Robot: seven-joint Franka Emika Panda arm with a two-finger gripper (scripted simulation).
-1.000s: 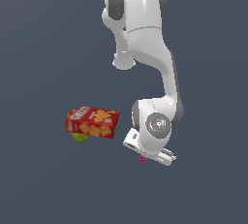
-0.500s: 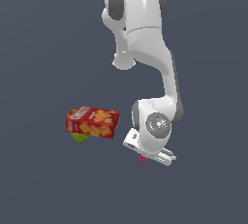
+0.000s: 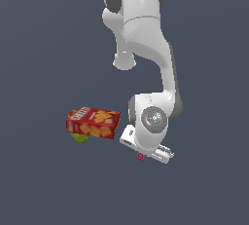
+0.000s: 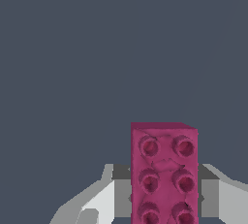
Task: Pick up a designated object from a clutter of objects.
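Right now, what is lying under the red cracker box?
A green lumpy item pokes out beneath the red cracker box at the exterior view's left. The box covers most of it, and a small yellow-orange item also peeks out at the box's upper-left corner.

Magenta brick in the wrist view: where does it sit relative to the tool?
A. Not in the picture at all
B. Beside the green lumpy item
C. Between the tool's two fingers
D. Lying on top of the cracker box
C: the magenta brick, studs facing the camera, stands between the tool's fingers, with only bare grey ground behind it.
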